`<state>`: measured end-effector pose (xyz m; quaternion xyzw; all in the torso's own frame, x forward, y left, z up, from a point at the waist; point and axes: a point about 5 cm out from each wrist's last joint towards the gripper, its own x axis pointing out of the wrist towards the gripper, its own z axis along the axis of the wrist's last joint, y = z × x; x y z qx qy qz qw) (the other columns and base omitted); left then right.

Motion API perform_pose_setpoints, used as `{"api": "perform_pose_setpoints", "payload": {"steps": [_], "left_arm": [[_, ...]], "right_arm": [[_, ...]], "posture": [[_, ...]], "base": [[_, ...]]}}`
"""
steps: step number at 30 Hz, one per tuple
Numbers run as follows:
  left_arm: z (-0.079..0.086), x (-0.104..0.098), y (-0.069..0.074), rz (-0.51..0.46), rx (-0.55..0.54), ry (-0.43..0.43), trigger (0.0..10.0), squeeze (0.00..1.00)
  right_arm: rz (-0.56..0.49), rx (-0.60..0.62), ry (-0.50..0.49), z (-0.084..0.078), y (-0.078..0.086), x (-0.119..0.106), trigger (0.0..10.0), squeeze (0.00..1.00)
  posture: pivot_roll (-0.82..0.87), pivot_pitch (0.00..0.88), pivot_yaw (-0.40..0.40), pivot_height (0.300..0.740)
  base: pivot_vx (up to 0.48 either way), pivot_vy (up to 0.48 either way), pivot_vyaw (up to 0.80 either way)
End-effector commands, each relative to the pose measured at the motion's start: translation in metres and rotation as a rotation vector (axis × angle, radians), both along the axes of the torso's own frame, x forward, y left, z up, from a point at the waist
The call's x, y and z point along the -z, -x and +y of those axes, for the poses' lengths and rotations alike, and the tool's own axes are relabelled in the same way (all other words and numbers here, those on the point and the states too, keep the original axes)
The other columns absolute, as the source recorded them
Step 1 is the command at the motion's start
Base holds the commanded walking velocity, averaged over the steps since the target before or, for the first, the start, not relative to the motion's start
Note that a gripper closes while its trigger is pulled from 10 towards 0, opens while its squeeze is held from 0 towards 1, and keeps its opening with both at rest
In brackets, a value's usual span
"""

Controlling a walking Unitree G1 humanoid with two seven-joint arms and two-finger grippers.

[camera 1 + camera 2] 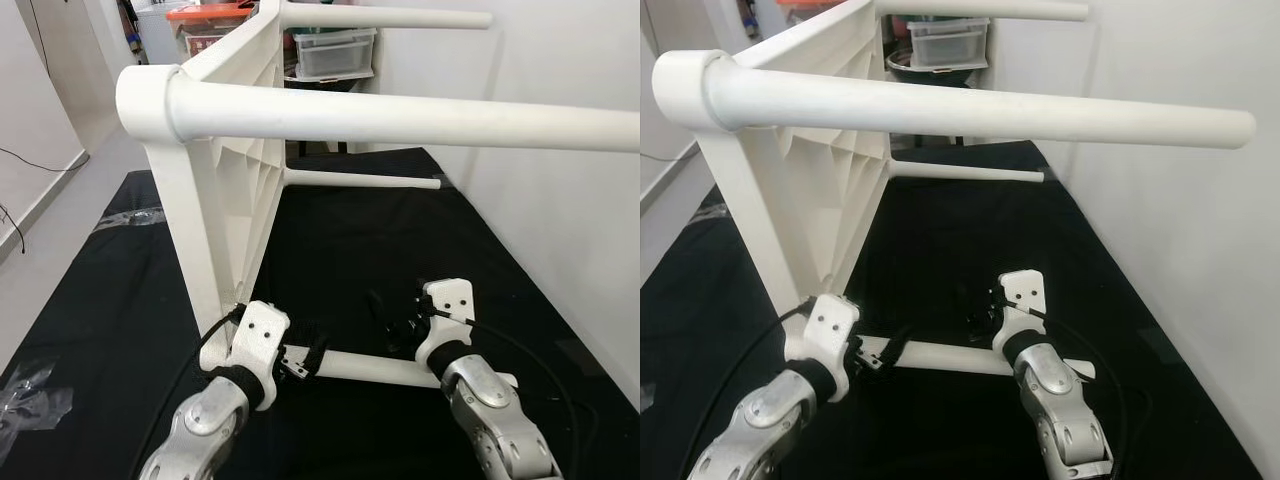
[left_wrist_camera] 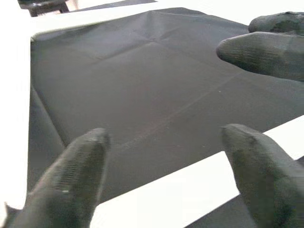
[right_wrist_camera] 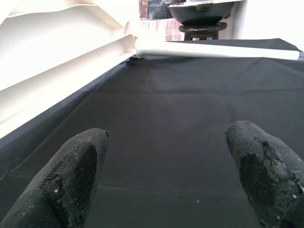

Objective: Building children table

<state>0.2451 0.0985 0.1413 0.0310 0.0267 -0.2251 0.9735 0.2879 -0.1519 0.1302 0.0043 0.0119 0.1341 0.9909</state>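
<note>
Both sets of jaws stand wide open, holding nothing: the left gripper straddles the bottom leg, and the right gripper hovers near its free end. The white table balances on its side on the black sheet; a careless nudge could topple it.

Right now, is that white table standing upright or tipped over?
Tipped on its side: the white table rests on one edge on the black mat, its legs pointing sideways.
</note>
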Motion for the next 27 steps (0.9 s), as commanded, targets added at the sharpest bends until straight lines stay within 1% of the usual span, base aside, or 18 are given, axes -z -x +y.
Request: {"api": "perform_pose_setpoints", "payload": {"steps": [1, 2, 3, 6, 8, 9, 10, 11, 12, 13, 15, 16, 18, 21, 23, 24, 25, 27], "left_arm": [[0.003, 0.001, 0.002, 0.020, -0.003, 0.025, 0.0, 0.00], [0.004, 0.001, 0.002, 0.025, -0.005, 0.036, 0.0, 0.00], [0.008, 0.003, 0.002, 0.039, -0.029, 0.046, 0.0, 0.00], [0.021, 0.008, 0.002, 0.062, -0.072, 0.053, 0.0, 0.00], [0.021, 0.008, 0.002, 0.062, -0.072, 0.053, 0.0, 0.00], [0.024, 0.009, 0.002, 0.064, -0.078, 0.050, 0.0, 0.00], [0.024, 0.009, 0.002, 0.064, -0.078, 0.050, 0.0, 0.00], [0.030, 0.012, 0.003, 0.074, -0.089, 0.048, 0.0, 0.00], [0.033, 0.014, 0.004, 0.082, -0.097, 0.047, 0.0, 0.00], [0.033, 0.014, 0.004, 0.082, -0.097, 0.047, 0.0, 0.00], [0.039, 0.017, 0.004, 0.096, -0.124, 0.061, 0.0, 0.00], [0.039, 0.017, 0.004, 0.096, -0.124, 0.061, 0.0, 0.00], [0.043, 0.018, 0.004, 0.101, -0.141, 0.073, 0.0, 0.00], [0.044, 0.018, 0.003, 0.102, -0.144, 0.074, 0.0, 0.00], [0.046, 0.019, 0.002, 0.101, -0.146, 0.071, 0.0, 0.00], [0.048, 0.019, 0.001, 0.098, -0.147, 0.062, 0.0, 0.00], [0.048, 0.019, 0.001, 0.098, -0.147, 0.062, 0.0, 0.00], [0.050, 0.020, -0.001, 0.095, -0.146, 0.052, 0.0, 0.00]], "right_arm": [[0.016, -0.002, -0.003, 0.000, 0.002, 0.002, 10.0, 0.00], [0.014, -0.004, -0.002, 0.000, 0.003, 0.002, 10.0, 0.00], [-0.001, -0.026, 0.034, -0.002, 0.004, -0.001, 10.0, 0.00], [-0.054, -0.105, 0.108, -0.019, 0.012, -0.018, 10.0, 0.00], [-0.054, -0.105, 0.108, -0.019, 0.012, -0.018, 10.0, 0.00], [-0.076, -0.131, 0.123, -0.027, 0.017, -0.027, 10.0, 0.00], [-0.076, -0.131, 0.123, -0.027, 0.017, -0.027, 10.0, 0.00], [-0.114, -0.163, 0.161, -0.038, 0.025, -0.043, 10.0, 0.00], [-0.139, -0.188, 0.192, -0.044, 0.032, -0.054, 10.0, 0.00], [-0.139, -0.188, 0.192, -0.044, 0.032, -0.054, 10.0, 0.00], [-0.182, -0.289, 0.296, -0.056, 0.056, -0.073, 10.0, 0.00], [-0.182, -0.289, 0.296, -0.056, 0.056, -0.073, 10.0, 0.00], [-0.184, -0.361, 0.379, -0.064, 0.075, -0.086, 10.0, 0.00], [-0.175, -0.377, 0.418, -0.071, 0.082, -0.092, 10.0, 0.00], [-0.162, -0.361, 0.535, -0.089, 0.090, -0.107, 10.0, 0.00], [-0.188, -0.314, 0.613, -0.099, 0.089, -0.120, 10.0, 0.00], [-0.188, -0.314, 0.613, -0.099, 0.089, -0.120, 10.0, 0.00], [-0.244, -0.233, 0.700, -0.111, 0.088, -0.142, 10.0, 0.00]], "posture": [[-0.10, 0.050, 0.011, 0.740], [-0.10, 0.050, 0.011, 0.740], [-0.09, 0.052, 0.020, 0.740], [-0.09, 0.054, 0.024, 0.740], [-0.09, 0.054, 0.024, 0.740], [-0.09, 0.054, 0.024, 0.740], [-0.09, 0.054, 0.024, 0.740], [-0.10, 0.056, 0.029, 0.740], [-0.11, 0.056, 0.030, 0.740], [-0.11, 0.056, 0.030, 0.740], [-0.12, 0.060, 0.044, 0.740], [-0.12, 0.060, 0.044, 0.740], [-0.13, 0.058, 0.053, 0.740], [-0.13, 0.056, 0.057, 0.740], [-0.13, 0.051, 0.072, 0.740], [-0.14, 0.044, 0.083, 0.740], [-0.14, 0.044, 0.083, 0.740], [-0.13, 0.039, 0.090, 0.740]], "base": [[0.000, 0.000, 0.00], [0.000, 0.000, 0.00], [0.000, 0.000, 0.00], [0.000, 0.000, 0.00], [0.000, 0.000, 0.00], [0.000, 0.000, 0.00], [0.000, 0.000, 0.00], [0.000, 0.000, 0.00], [0.000, 0.000, 0.00], [0.000, 0.000, 0.00], [0.000, 0.000, 0.00], [0.000, 0.000, 0.00], [0.000, 0.000, 0.00], [0.000, 0.000, 0.00], [0.000, 0.000, 0.00], [0.000, 0.000, 0.00], [0.000, 0.000, 0.00], [0.000, 0.000, 0.00]]}}
